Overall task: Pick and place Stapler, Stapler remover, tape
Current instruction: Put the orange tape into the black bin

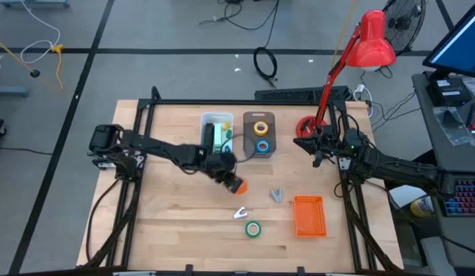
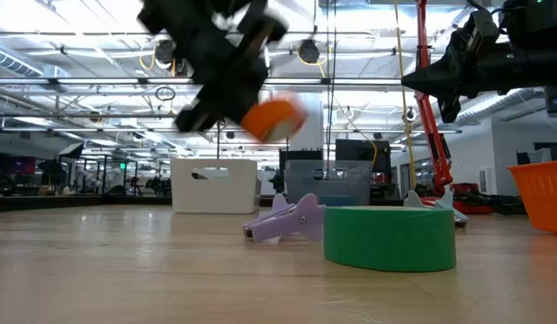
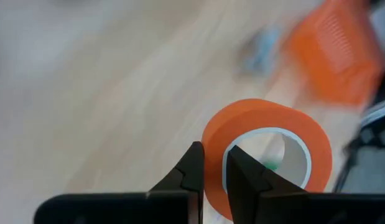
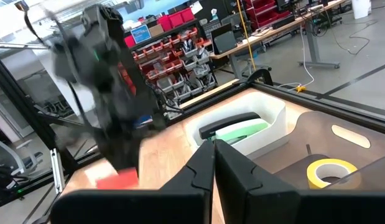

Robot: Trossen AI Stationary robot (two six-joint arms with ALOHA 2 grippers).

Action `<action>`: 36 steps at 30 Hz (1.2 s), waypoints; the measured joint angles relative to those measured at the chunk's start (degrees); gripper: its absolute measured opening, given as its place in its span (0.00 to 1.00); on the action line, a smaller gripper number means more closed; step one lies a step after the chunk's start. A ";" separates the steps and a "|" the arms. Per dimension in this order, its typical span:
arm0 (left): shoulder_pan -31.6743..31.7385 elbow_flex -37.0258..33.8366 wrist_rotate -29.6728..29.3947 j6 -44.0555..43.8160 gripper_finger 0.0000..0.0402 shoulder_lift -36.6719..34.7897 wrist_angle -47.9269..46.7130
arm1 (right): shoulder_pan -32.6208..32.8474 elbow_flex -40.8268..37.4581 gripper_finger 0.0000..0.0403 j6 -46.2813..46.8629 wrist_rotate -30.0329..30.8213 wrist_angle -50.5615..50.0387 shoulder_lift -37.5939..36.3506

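My left gripper (image 1: 230,179) is over the table's middle, shut on the orange tape roll (image 1: 237,185), which shows large in the left wrist view (image 3: 285,124) and up in the air in the low view (image 2: 274,118). The green roll (image 1: 253,228) lies flat near the near edge. Yellow (image 1: 260,127) and blue (image 1: 262,145) rolls lie in a dark tray (image 1: 248,138). A green stapler (image 1: 215,136) lies in a white bin (image 1: 206,119). A pale purple staple remover (image 2: 282,220) lies by the green roll (image 2: 390,236); a grey one (image 1: 276,195) lies farther right. My right gripper (image 4: 214,154) waits, shut, at the right rear. My left gripper pinches the orange roll's wall (image 3: 212,135) with one finger (image 3: 242,177) inside the open centre and the other finger (image 3: 191,171) outside. It comes slanting down from the table's left. The roll is lifted clear of the table, hanging at the fingertips.
An orange mesh basket (image 1: 308,215) stands at the right near side. A red desk lamp (image 1: 373,40) rises from its base (image 1: 307,126) at the far right, close to my right gripper (image 1: 317,146). Bare wood lies left of centre.
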 joint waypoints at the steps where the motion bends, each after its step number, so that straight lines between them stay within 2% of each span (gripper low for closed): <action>1: 0.44 2.11 -1.90 1.96 0.09 -0.72 -0.40 | 0.00 0.00 0.01 0.00 -0.01 0.01 0.00; 8: 6.49 18.83 -15.71 20.99 0.09 0.04 -2.05 | 0.01 0.00 0.01 0.00 -0.04 0.01 0.00; 11: 10.90 22.86 -17.91 27.18 0.09 1.53 -3.15 | -0.01 0.00 0.01 0.00 -0.03 0.05 -0.02; 14: 15.25 25.60 -17.63 30.65 0.09 3.65 -3.17 | -0.01 0.00 0.01 0.00 -0.09 0.12 0.00; 20: 20.60 30.17 -11.99 34.15 0.09 11.31 -3.57 | -0.01 0.00 0.01 0.00 -0.07 0.00 0.00; 27: 22.12 38.25 -10.28 36.25 0.09 21.16 -13.23 | -0.01 0.01 0.01 0.00 -0.02 -0.22 -0.01; 36: 21.98 39.50 -9.10 36.47 0.09 25.87 -14.18 | 0.00 0.01 0.01 0.00 0.04 -0.79 0.02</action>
